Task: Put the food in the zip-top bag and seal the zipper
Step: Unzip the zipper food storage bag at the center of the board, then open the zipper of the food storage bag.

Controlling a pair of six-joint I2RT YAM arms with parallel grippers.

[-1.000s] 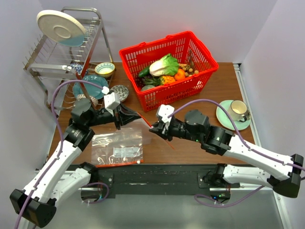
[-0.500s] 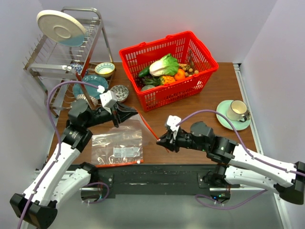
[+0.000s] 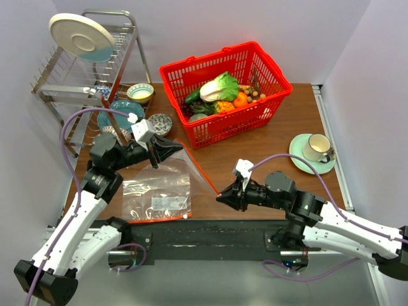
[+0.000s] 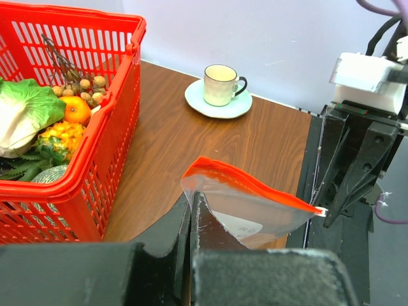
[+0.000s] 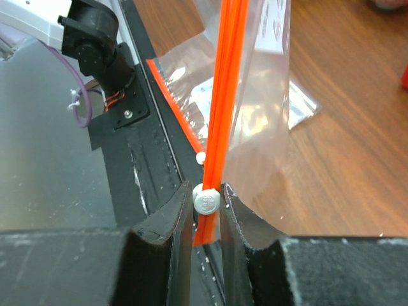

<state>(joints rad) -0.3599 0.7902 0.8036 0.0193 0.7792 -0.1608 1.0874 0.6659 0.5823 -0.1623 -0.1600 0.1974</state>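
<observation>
A clear zip-top bag (image 3: 185,167) hangs stretched between my grippers. My left gripper (image 3: 171,150) is shut on one corner of its mouth (image 4: 191,197). My right gripper (image 3: 221,195) is shut on the white tab (image 5: 206,199) at the end of the red-orange zipper (image 5: 226,83), near the table's front edge. The zipper also shows in the left wrist view (image 4: 248,183). The bag holds no food. The napa cabbage (image 3: 220,86), cucumber (image 3: 192,97) and brown nuts (image 3: 255,94) lie in the red basket (image 3: 278,75).
A second clear bag (image 3: 157,199) lies flat on the table under the left arm. A cup on a green saucer (image 3: 317,150) stands at the right. A dish rack (image 3: 76,80), bowls (image 3: 140,92) and a teal plate (image 3: 120,113) are at the back left.
My right gripper has moved back toward the front edge and to the right with the tab, stretching the zipper out. My left gripper has shifted slightly left with its corner.
</observation>
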